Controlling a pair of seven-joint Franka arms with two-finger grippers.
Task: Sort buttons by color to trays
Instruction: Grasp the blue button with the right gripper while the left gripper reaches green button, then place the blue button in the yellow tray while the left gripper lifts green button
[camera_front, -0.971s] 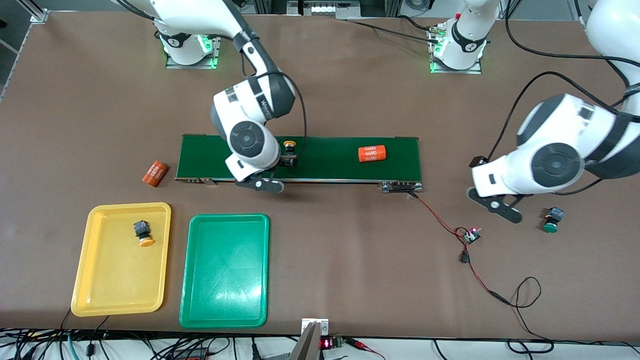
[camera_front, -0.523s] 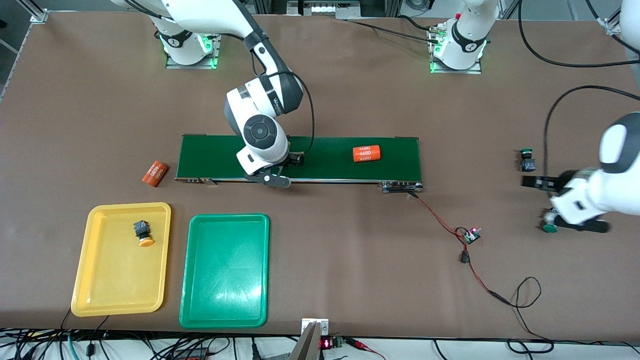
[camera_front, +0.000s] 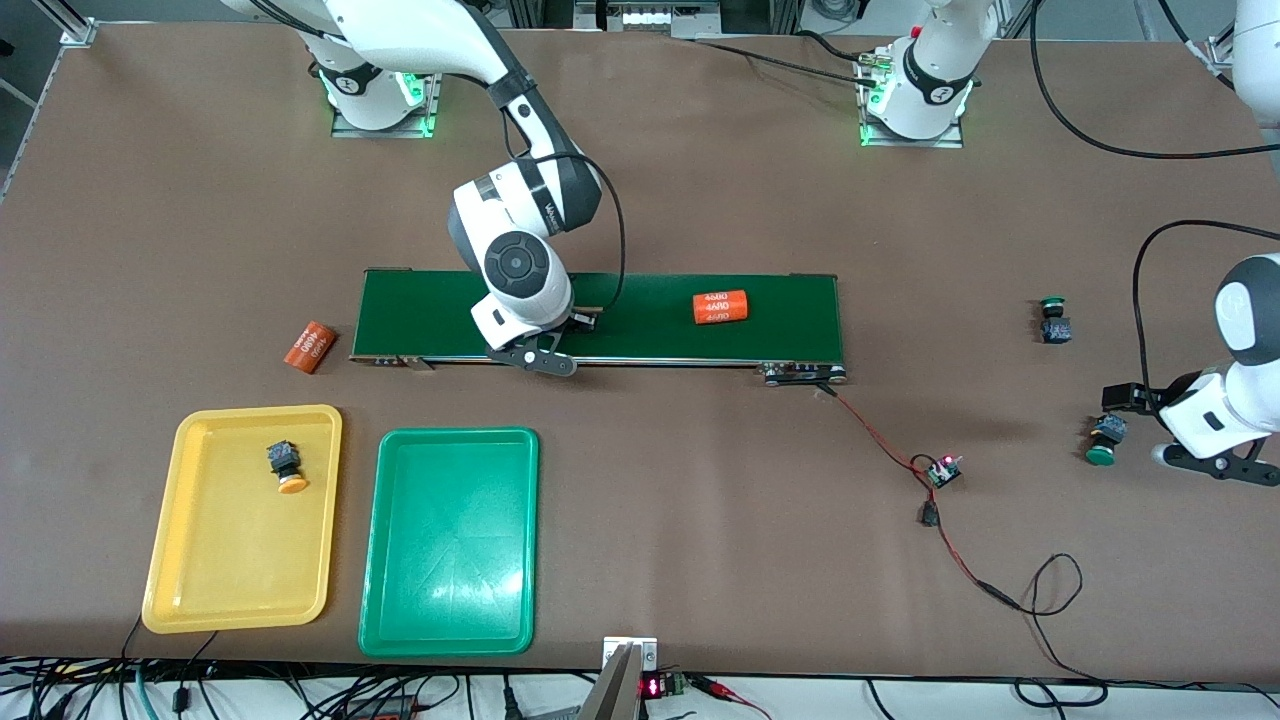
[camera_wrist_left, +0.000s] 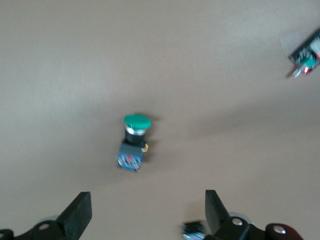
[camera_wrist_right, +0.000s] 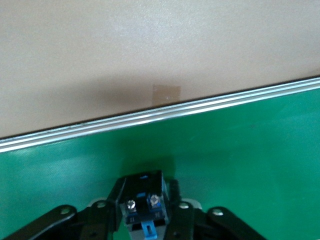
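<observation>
The right gripper (camera_front: 580, 322) is found low over the conveyor belt (camera_front: 650, 300), in its half toward the right arm's end of the table. Its fingers (camera_wrist_right: 112, 207) are pressed in on the dark body of a button (camera_wrist_right: 142, 202), which is pinched between them; the screw terminals of that body are seen in the right wrist view, and the cap is not visible. The belt's metal edge rail (camera_wrist_right: 160, 116) is seen just ahead of the held button. An orange cylinder (camera_front: 721, 307) lies on the same belt, well apart from the right gripper, toward the left arm's end. A second orange cylinder (camera_front: 307, 347) lies on the table just off the belt's other end.

The left gripper (camera_front: 1125, 398) is found near the left arm's end of the table, with its fingers (camera_wrist_left: 77, 212) spread wide and nothing between them. A green-capped button (camera_front: 1103, 441) lies on its side just beside this gripper. A further green-capped button (camera_front: 1053, 319) lies on the table, a little apart from the gripper and toward the belt. A small circuit board (camera_front: 943, 469) with wiring lies between the left gripper and the belt end.

The yellow tray (camera_front: 190, 590) holds one orange-capped button (camera_front: 286, 466). The green tray (camera_front: 450, 600) lies beside it, both nearer to the front camera than the right gripper.
</observation>
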